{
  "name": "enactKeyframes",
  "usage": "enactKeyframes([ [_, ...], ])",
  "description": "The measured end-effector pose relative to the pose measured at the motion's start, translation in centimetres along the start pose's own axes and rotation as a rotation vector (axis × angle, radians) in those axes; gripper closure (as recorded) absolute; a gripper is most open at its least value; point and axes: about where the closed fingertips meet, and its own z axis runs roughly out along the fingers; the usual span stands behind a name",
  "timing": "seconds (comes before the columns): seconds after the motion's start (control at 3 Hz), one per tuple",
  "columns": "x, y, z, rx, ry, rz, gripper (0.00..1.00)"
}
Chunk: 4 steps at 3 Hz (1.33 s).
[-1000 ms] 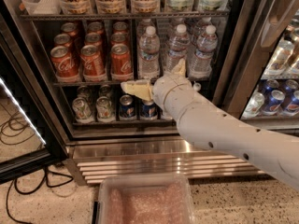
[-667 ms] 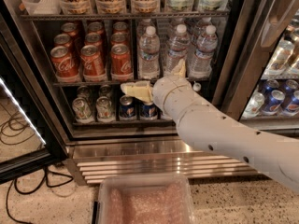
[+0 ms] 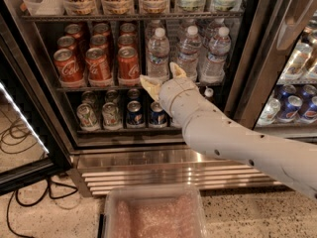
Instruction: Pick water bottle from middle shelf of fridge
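The end effector (image 3: 163,79) hangs at the front rail of the middle shelf (image 3: 94,88) of the fridge (image 3: 148,160), its two cream fingers (image 3: 148,86) spread apart with nothing between them. Directly above and just behind it stands the water bottle (image 3: 157,53), upright, its long axis vertical and its white cap pointing up. Its base is near the fingertips, and whether they touch it cannot be told. Up and to the right of the end effector stand two more clear bottles (image 3: 188,51), making three in the front row. Up and to the left are red cans (image 3: 97,63), in three columns with three visible in each, nine in all. Below the end effector, the next rack shows four cans (image 3: 111,115) along its front.
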Motion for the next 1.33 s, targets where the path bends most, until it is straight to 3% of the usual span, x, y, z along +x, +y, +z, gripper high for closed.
enactKeyframes([
  [0.33,0.0,0.0,0.0,0.000,0.000,0.000,0.50],
  [0.67,0.0,0.0,0.0,0.000,0.000,0.000,0.33],
  [1.33,-0.1,-0.3,3.0,0.019,-0.036,0.019,0.30],
])
